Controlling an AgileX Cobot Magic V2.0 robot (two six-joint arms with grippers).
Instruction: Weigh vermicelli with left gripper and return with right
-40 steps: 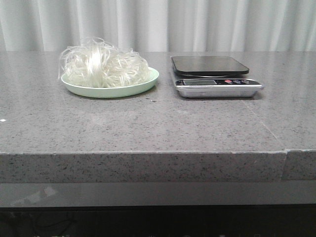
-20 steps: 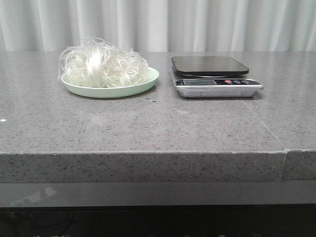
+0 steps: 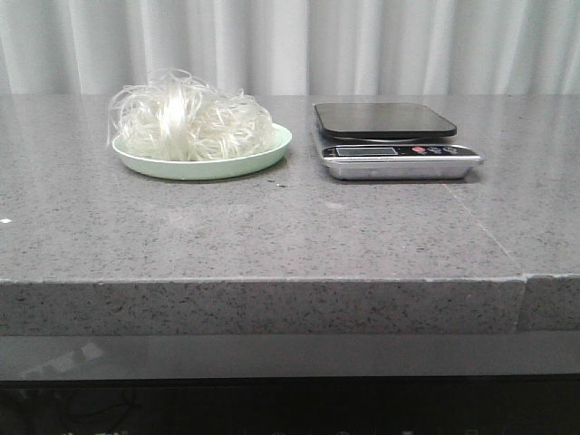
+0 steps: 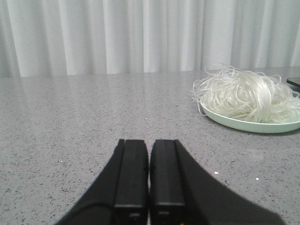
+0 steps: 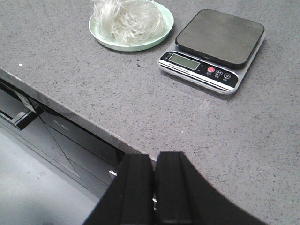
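Note:
The vermicelli [image 3: 190,122], a fluffy tangle of thin white strands, lies heaped on a pale green plate [image 3: 272,154] at the back left of the grey table. It also shows in the left wrist view [image 4: 246,96] and the right wrist view [image 5: 125,18]. A kitchen scale [image 3: 390,136] with a dark, bare platform stands to the right of the plate; it shows in the right wrist view [image 5: 213,44] too. My left gripper [image 4: 149,176] is shut and empty, low over the table, apart from the plate. My right gripper [image 5: 156,185] is shut and empty over the table's front edge.
The grey speckled table [image 3: 272,227] ends in a front edge with a dark drawer front [image 5: 56,136] below it. A white curtain [image 3: 290,45] hangs behind the table. A seam [image 3: 524,276] runs through the tabletop at the right.

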